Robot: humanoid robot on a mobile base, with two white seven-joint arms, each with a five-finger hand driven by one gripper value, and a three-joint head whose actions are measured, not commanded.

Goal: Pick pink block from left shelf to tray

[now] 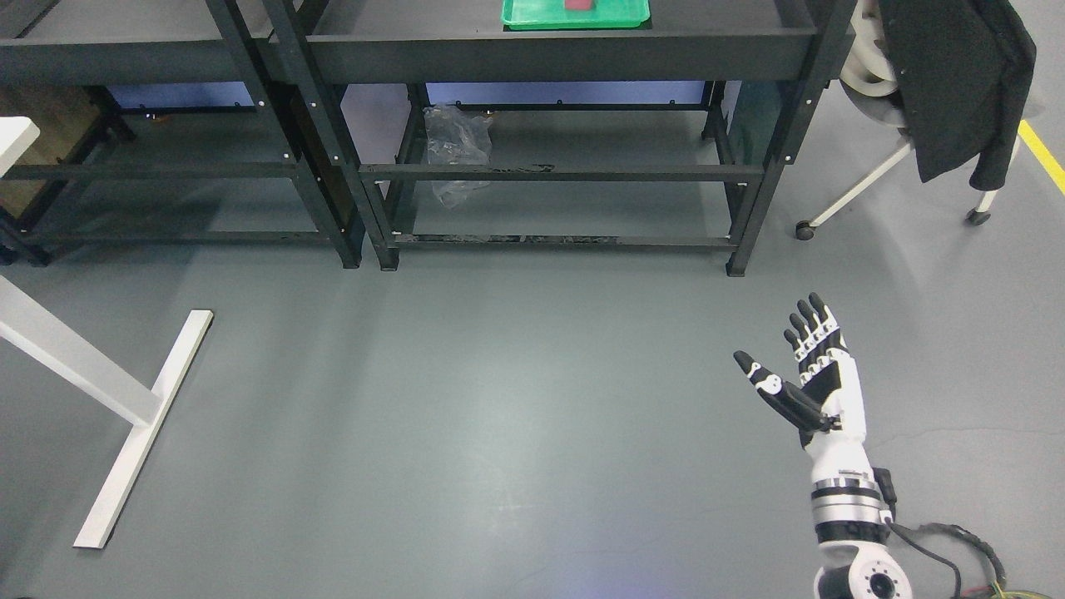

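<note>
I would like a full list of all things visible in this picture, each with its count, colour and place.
tray: one, green, top of the right shelf unit, at the picture's upper edge
pink block: one, pink-red, inside the tray, partly cut off
shelf units: two, black, side by side at the back
plastic bag: one, clear, lower level of the right shelf unit
table leg: one, white, floor at left
chair: one, white, upper right
jacket: one, black, hung over the chair
right hand: one, black and white, lower right, fingers open, holding nothing
</note>
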